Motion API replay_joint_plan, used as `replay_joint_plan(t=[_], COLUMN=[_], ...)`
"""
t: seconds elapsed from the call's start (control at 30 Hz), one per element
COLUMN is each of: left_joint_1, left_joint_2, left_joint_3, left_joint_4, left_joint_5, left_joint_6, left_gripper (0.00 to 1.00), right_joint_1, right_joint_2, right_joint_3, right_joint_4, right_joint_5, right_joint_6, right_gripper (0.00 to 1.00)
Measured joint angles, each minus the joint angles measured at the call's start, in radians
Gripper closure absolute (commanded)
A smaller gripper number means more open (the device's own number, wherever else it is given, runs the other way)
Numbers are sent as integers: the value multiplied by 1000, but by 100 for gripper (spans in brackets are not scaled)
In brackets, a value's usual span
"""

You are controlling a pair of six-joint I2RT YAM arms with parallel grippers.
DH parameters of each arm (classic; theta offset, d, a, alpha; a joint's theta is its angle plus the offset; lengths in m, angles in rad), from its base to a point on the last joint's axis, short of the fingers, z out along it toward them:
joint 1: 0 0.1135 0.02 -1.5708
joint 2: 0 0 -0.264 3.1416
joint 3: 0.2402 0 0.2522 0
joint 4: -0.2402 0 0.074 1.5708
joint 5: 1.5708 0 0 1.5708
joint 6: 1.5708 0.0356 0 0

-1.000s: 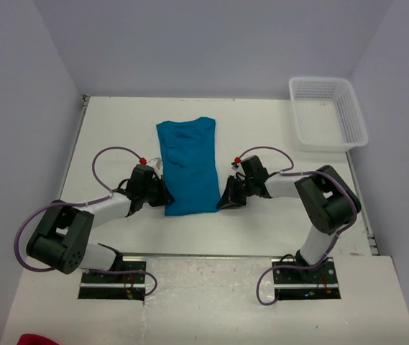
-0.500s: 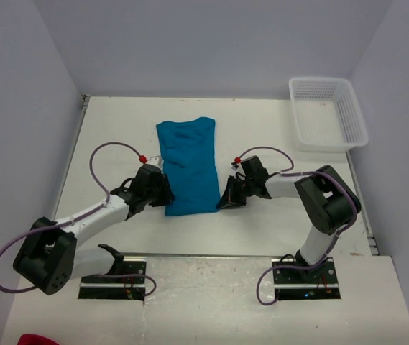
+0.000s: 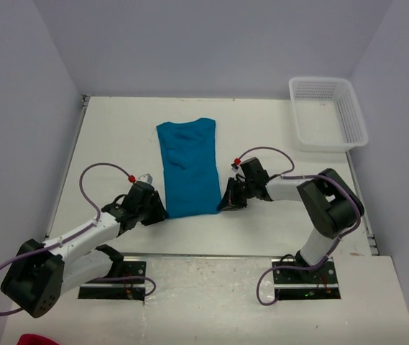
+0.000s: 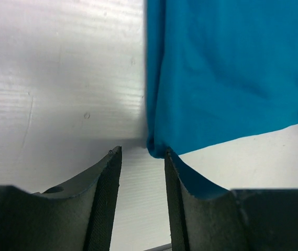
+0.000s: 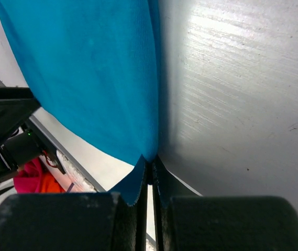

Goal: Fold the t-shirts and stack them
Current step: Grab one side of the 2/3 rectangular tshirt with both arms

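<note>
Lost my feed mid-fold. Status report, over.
Left end effector open beside t-shirt's near-left corner. Right end effector shut on near-right corner. It lies flat, folded narrow. Basket far right, nothing in the way.

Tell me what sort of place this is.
Probably a robotics lab test cell, not a home: a white table boxed in by blank pale wall panels, two black-and-white robot arms bolted at its near edge, with a teal-blue cloth t-shirt and a white plastic mesh basket on it.
</note>
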Motion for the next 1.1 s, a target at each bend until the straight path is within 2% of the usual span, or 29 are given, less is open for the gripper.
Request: replay_joint_plan(t=[0.3,0.53,0.63,0.7,0.9,1.1], left_joint_1=[0,0,0,0,0,0], left_joint_2=[45,46,46,44,42,39], left_joint_3=[-35,-53,-55,-61,-82,-82], left_joint_4=[103,148,148,153,158,157], left_joint_5=[64,88,88,88,85,86], left_joint_6=[-38,-51,-65,-71,-92,-92], left_gripper=[56,57,62,68,100,100], right_joint_1=[10,11,11,11,11,14], right_joint_2=[-14,-14,-14,-14,-14,-17], right_joint_3=[-13,-13,-13,-13,-13,-13], right_joint_4=[-4,-4,-4,-4,-6,-11], right_joint_5=[2,2,2,2,2,4], right_joint_6=[-3,-4,-4,-3,-4,-12], right_gripper=[100,100,100,100,100,100])
